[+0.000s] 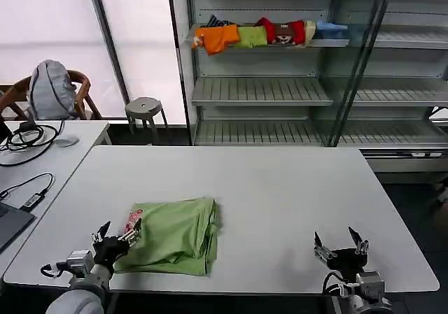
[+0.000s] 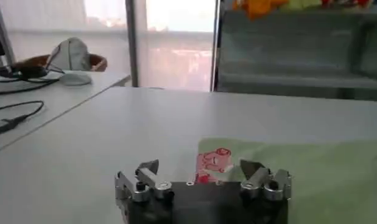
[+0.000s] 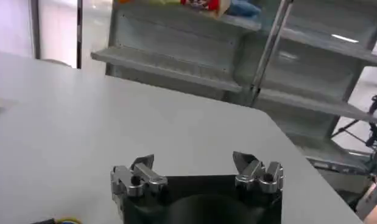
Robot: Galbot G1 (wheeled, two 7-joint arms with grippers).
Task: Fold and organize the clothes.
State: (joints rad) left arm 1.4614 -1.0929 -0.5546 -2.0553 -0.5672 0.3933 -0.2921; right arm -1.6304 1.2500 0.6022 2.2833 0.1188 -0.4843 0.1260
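Lying on the near left part of the white table is one light green polo shirt, folded into a rough rectangle with its layered edges stacked along the right side and a red-and-pink cartoon graphic showing at its far left corner. Two grippers are in view, both low at the near edge of the table. The left gripper sits at the shirt's left edge, just near of the graphic, its two fingers spread apart and holding nothing; in the left wrist view the left gripper has the graphic between and just beyond its open fingertips, with green cloth spreading off to one side. The right gripper rests well apart from the shirt, over bare table at the near right, its fingers also spread wide and empty; the right wrist view shows the same open stance above plain tabletop. Behind the table stands one metal shelf unit, and on its upper shelf a single row of bunched garments in orange, green, red and blue.
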